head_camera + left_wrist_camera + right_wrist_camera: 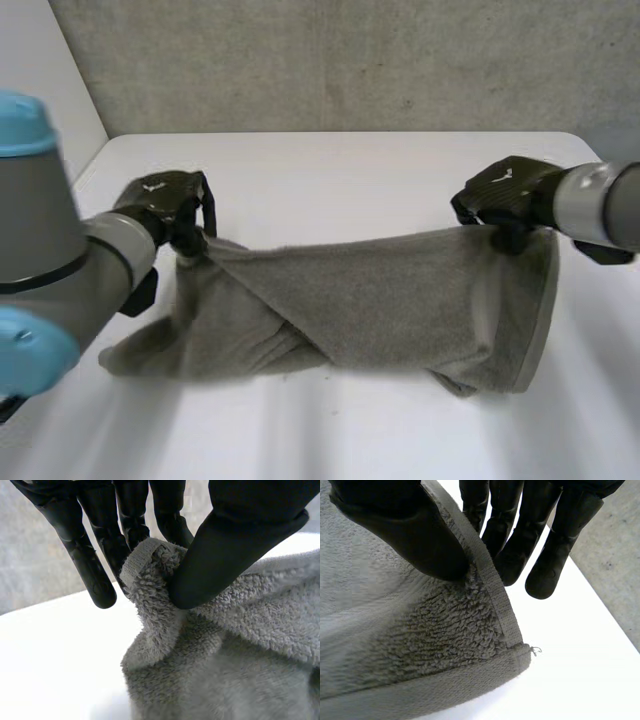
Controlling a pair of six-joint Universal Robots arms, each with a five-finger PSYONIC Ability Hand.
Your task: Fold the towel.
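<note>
The white desk [330, 180] runs back to a concrete wall [350, 60] at 12 o'clock, and across its middle hangs the grey terry towel [380, 290], strung from 9 o'clock to 3 o'clock between the two hands. Its upper edge is raised off the surface, while the lower part sags onto the desk in loose layers, one flap crossing the front on a diagonal. The left hand [165, 205] sits at the towel's 10 o'clock corner, and its own wrist view shows that corner [145, 565] bunched and pinched between the thumb [225, 555] and the fingers [90, 565] behind it. The right hand [505, 190] is at the 2 o'clock end; there the thumb [415, 535] presses the pile just inside the stitched hem [495, 595] and the fingers [555, 555] back it from the far side, so this hand too is clamped on cloth — along the edge a little short of the corner, where a loose thread [536, 650] sticks out. I judge the towel to be light, thick and wholly limp: it will not keep any shape of its own, it will droop between the two holds, and slack in the middle will wrinkle as soon as the hands draw together. The fuzzy loops should grip well against the fingers, so slipping looks unlikely — the hemmed edges and corners are the firmest places to hold, since the flat band gives a thin, dense strip to pinch.
</note>
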